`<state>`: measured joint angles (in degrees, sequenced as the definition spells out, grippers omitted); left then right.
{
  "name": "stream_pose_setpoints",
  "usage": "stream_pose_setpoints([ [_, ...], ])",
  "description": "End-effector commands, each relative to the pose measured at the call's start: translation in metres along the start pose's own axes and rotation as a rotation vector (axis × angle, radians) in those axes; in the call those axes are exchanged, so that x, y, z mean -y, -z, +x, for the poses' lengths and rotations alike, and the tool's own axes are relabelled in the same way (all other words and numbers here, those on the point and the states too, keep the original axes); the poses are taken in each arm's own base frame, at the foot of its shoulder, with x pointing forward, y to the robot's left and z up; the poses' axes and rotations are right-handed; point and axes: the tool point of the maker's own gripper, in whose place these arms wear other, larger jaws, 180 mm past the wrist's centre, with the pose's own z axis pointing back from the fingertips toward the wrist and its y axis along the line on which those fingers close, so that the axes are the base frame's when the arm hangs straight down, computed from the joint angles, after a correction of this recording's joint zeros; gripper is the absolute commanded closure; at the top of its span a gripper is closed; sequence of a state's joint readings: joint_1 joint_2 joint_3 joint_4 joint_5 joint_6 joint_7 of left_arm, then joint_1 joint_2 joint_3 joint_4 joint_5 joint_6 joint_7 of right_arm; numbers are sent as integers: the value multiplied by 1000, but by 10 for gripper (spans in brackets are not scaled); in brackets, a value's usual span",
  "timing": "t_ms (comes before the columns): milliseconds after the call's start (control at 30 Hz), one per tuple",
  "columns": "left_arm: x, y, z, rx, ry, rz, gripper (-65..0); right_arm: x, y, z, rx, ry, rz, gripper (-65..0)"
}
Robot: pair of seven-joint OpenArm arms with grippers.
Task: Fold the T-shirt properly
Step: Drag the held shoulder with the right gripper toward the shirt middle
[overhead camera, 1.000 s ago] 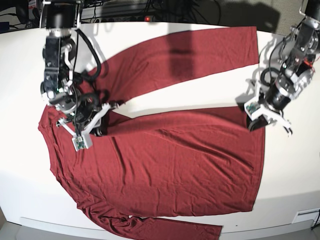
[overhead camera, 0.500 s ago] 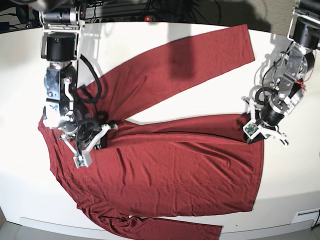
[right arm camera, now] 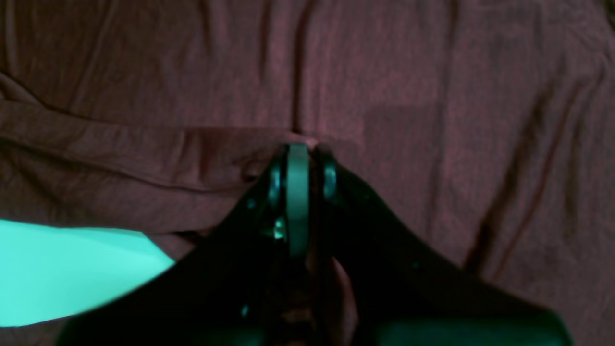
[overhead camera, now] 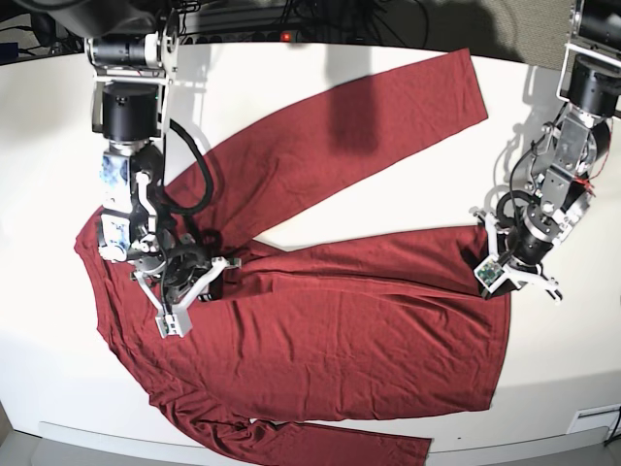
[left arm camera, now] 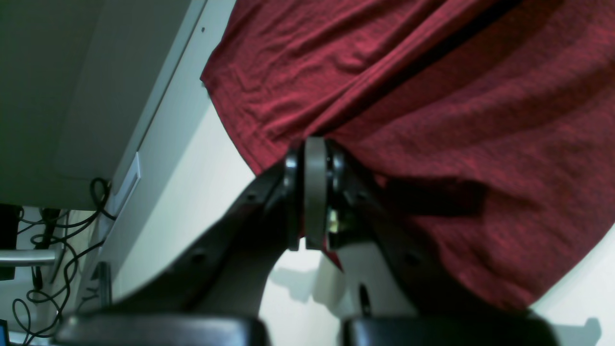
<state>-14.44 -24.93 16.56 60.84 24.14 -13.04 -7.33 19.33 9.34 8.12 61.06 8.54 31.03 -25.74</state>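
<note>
Base view first: the shirt (overhead camera: 320, 320) lies spread across the white table (overhead camera: 39, 146), filling the middle of the frame, one sleeve running to the upper right and the other trailing along the bottom edge. At left of the frame the right gripper (overhead camera: 199, 275) is down on the cloth near the armpit, where the upper sleeve meets the body. At right of the frame the left gripper (overhead camera: 505, 267) sits on the upper corner of the hem edge. From this height neither set of fingers can be read.

Left wrist view closes that gap: the left gripper (left arm camera: 314, 149) has its jaws pressed together with a fold of the shirt (left arm camera: 432, 96) pinched between them, right at the hem, with bare table (left arm camera: 192, 192) to the left and cables hanging in the lower left corner.

Right wrist view, dim and tinted, shows the right gripper (right arm camera: 300, 154) likewise closed tight on a raised ridge of shirt (right arm camera: 432, 96), wrinkles radiating from the tips, a patch of table (right arm camera: 62, 264) at lower left.
</note>
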Motion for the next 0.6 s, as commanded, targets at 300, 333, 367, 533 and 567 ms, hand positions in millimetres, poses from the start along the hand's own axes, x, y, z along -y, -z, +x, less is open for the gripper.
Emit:
stream_pose_setpoints([
  [300, -21, 1, 10, 38, 8, 48, 0, -5, 3, 34, 99, -25, -19, 0],
  [333, -21, 1, 10, 39, 8, 48, 0, -6, 3, 34, 102, -22, -19, 0],
  [367, -21, 1, 10, 39, 8, 48, 0, -7, 4, 34, 103, -30, -24, 0],
  [533, -21, 1, 10, 38, 9, 48, 0, -13, 9, 30, 58, -158, -37, 0],
  [567, -20, 1, 10, 38, 8, 47, 0, -16, 10, 29, 49, -186, -33, 0],
])
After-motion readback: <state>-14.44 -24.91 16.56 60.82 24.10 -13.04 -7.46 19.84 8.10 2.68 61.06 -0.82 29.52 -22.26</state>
